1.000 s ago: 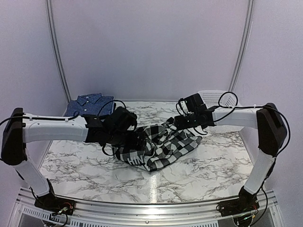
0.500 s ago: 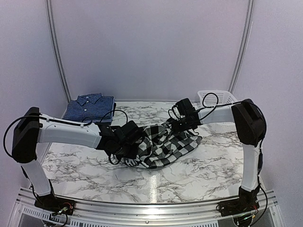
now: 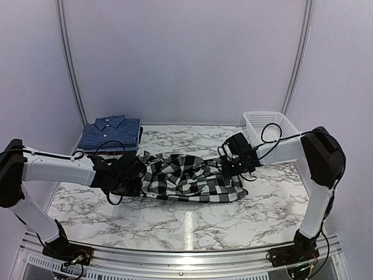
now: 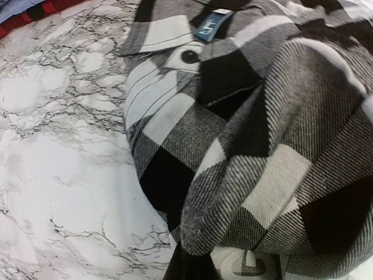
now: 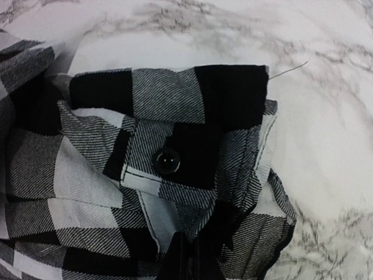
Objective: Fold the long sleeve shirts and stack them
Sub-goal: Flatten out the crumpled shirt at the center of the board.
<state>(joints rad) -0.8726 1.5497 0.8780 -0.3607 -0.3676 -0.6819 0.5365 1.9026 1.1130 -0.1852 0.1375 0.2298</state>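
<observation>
Plain pale walls (image 3: 186,58) close the booth on 3 sides, and 2 thin curved metal poles (image 3: 69,64) rise along the back corners. The table (image 3: 233,221) is white marble veined in grey, and a ribbed aluminium rail (image 3: 175,256) runs along its near edge where the 2 arms are bolted.

The black-and-white checked shirt (image 3: 186,178) lies across the middle of the marble, pulled out sideways between the 2 arms and rumpled along its length. A folded pile of dark blue shirts (image 3: 111,133) sits at the back left corner, close to its left end. The white mesh basket (image 3: 265,125) stands at the back right.

The left gripper (image 3: 133,178) is closed at the shirt's left end; its wrist view shows bunched cloth close up beside bare marble, with none of its fingers visible. The right gripper (image 3: 232,166) is pinched tight on a cuff at the right end, beside a dark button (image 5: 166,160). A small blue label (image 4: 211,24) shows near the collar.
</observation>
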